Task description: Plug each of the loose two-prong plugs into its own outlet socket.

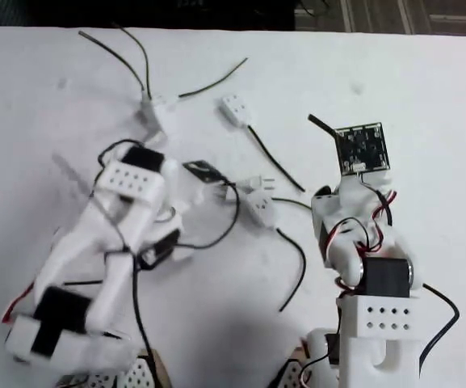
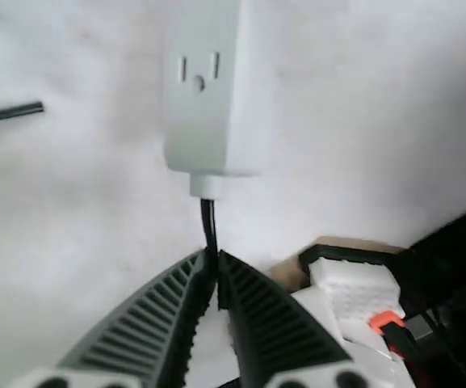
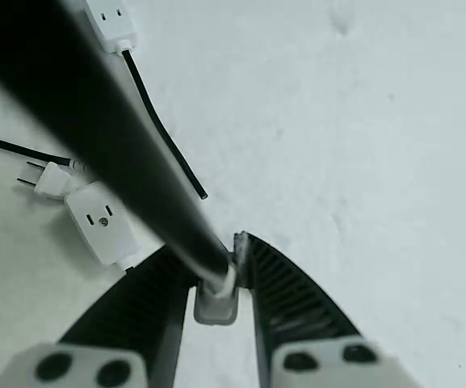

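Left arm (image 1: 95,242) first: it's folded low, leaning in across the white table (image 1: 426,89) from the near-left corner. The left gripper (image 2: 215,271) is pinched tight on a black cord (image 2: 208,222), just below where that cord leaves a white outlet socket (image 2: 204,89). The socket's face, two slots and a ground hole, is turned toward the wrist camera. Over to the right arm (image 1: 366,267): it's stretched out from the near edge toward the far side, camera board riding on top. The right gripper (image 3: 220,263) is clamped on a small white piece (image 3: 216,303) at the end of a thick black lead (image 3: 95,121). I'd call it a plug body, though the prongs are hidden from here. On the table beyond those fingertips, a loose two-prong plug (image 3: 48,179) lies just beside a second socket (image 3: 102,222), prongs bare and not in it. A third socket (image 3: 111,20) lies farther off, its own cord trailing away.
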`<action>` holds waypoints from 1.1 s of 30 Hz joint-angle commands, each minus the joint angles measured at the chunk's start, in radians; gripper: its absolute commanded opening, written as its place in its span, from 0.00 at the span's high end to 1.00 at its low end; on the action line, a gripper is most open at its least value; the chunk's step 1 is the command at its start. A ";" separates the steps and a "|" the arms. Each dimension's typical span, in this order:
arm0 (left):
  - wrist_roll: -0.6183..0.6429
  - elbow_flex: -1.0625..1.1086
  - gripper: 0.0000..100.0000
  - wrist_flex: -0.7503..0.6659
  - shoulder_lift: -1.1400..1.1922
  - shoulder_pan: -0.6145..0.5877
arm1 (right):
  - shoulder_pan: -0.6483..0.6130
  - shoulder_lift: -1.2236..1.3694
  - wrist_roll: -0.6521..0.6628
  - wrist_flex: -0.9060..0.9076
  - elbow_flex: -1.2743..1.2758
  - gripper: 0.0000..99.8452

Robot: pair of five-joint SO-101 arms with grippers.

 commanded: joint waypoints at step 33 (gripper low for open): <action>-0.193 -0.519 0.78 -0.057 0.334 -0.225 | -0.048 -0.004 0.011 -0.013 0.003 0.98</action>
